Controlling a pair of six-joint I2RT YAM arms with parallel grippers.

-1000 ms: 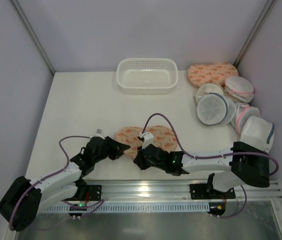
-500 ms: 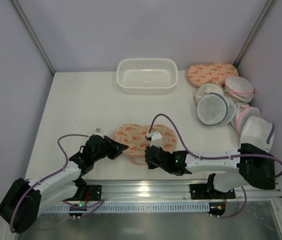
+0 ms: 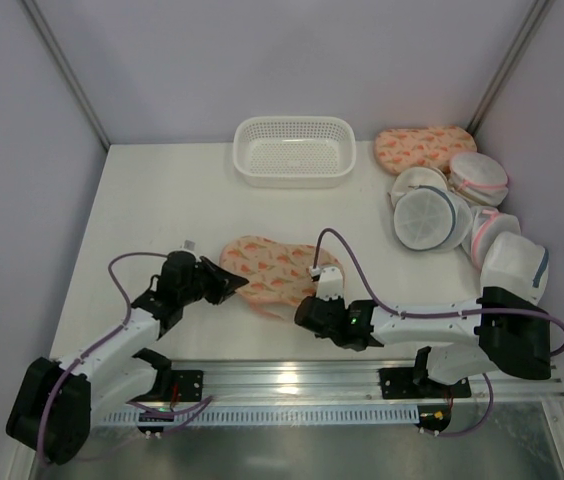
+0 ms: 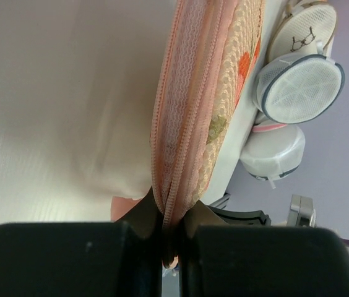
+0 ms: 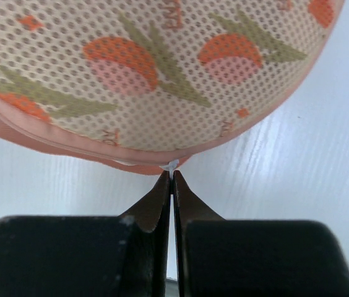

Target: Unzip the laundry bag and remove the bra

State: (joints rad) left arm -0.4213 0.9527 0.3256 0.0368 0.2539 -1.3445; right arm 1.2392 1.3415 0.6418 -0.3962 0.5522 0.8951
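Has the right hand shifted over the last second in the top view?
Yes. The right hand has slid rightward along the near edge of the laundry bag, from below the middle of the white basket toward its right end.

Bright even overhead light; soft shadows; table (image 4: 51, 93) glare; wrist foregrounds blurred.

lab booth: plain lilac walls (image 3: 262, 60), white table (image 3: 152, 200).
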